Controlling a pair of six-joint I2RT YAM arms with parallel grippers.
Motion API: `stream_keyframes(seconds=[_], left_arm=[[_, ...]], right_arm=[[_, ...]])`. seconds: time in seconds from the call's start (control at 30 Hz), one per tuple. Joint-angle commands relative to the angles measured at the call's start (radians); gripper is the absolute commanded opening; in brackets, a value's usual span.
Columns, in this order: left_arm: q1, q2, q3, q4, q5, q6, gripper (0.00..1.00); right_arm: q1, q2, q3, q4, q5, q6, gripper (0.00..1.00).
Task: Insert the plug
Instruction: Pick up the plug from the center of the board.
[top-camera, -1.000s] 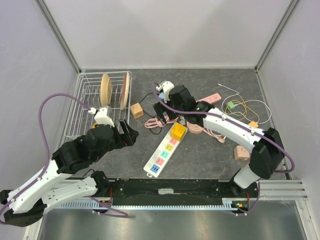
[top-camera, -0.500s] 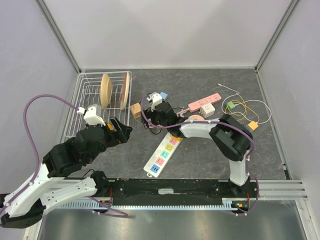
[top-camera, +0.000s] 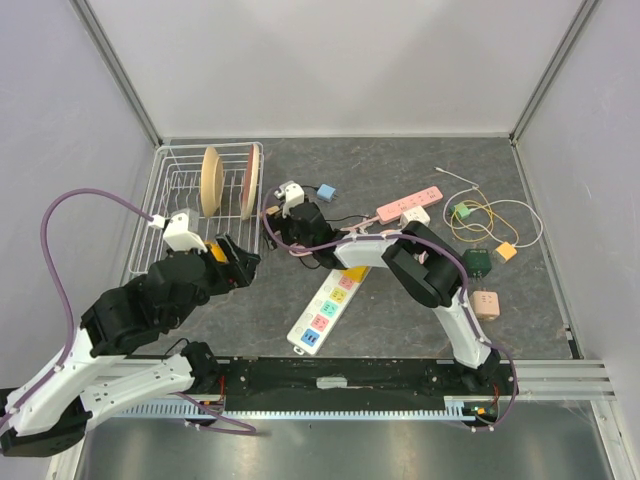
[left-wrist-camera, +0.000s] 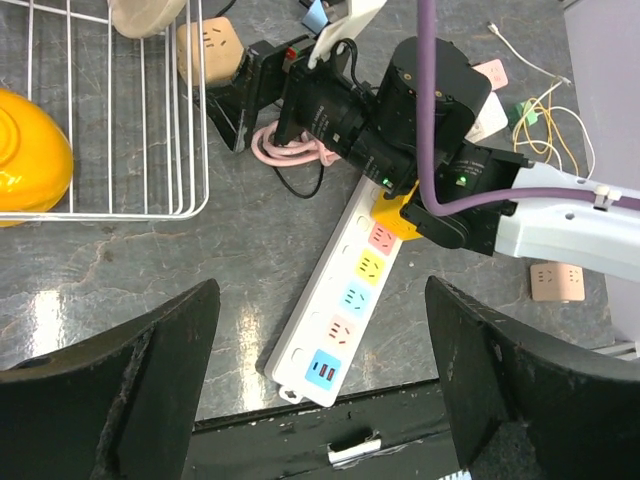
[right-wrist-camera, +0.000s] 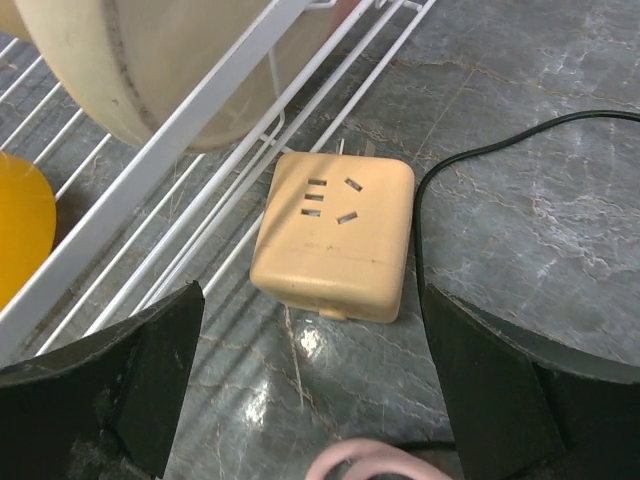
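Hovering wide open and empty, the right gripper (right-wrist-camera: 315, 395) is framing the beige square plastic plug adapter (right-wrist-camera: 335, 235), which is lying socket-face up just beside the white wire dish rack (right-wrist-camera: 190, 120). A black cable (right-wrist-camera: 480, 150) is curving alongside. The left gripper (left-wrist-camera: 320, 395) is gaping wide too, holding nothing, near the white power strip (left-wrist-camera: 345, 300).
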Motion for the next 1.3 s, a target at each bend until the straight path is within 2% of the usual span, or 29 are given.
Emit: stream_keyframes(seconds=[0.0,0.13,0.43,0.63,0.77,0.8,0.83,0.9,0.93,1.13,1.27], left_arm=[[0.003,-0.013,0.036,-0.014,-0.052,-0.025,0.89],[0.001,-0.021,0.032,-0.018,-0.045,-0.034,0.89],[0.003,-0.036,0.022,-0.025,-0.034,-0.043,0.89],[0.001,-0.044,0.019,-0.026,-0.014,-0.043,0.89],[0.003,-0.056,0.010,-0.025,-0.008,-0.053,0.89],[0.003,-0.056,0.009,-0.025,-0.008,-0.053,0.88],[0.003,-0.059,0.009,-0.026,-0.008,-0.053,0.88],[0.003,-0.061,0.009,-0.025,-0.005,-0.053,0.88],[0.001,-0.062,0.007,-0.025,-0.005,-0.053,0.88],[0.003,-0.067,-0.002,-0.025,0.000,-0.053,0.88],[0.003,-0.067,-0.002,-0.025,-0.002,-0.050,0.88]], right_arm=[[0.011,0.057,0.086,0.036,0.006,0.011,0.98],[0.012,0.083,0.114,0.028,0.015,0.013,0.96],[0.012,0.103,0.134,0.025,0.041,0.005,0.71],[0.012,0.091,0.105,0.033,0.101,0.023,0.45],[0.014,0.060,0.071,0.037,0.118,0.019,0.42],[0.012,0.056,0.066,0.034,0.118,0.017,0.42],[0.012,0.052,0.062,0.034,0.109,0.017,0.46],[0.012,0.042,0.045,0.046,0.095,0.017,0.56],[0.012,0.040,0.043,0.049,0.081,0.014,0.66],[0.012,0.065,0.077,0.060,0.079,0.009,0.93],[0.012,0.115,0.138,0.053,0.102,0.036,0.98]])
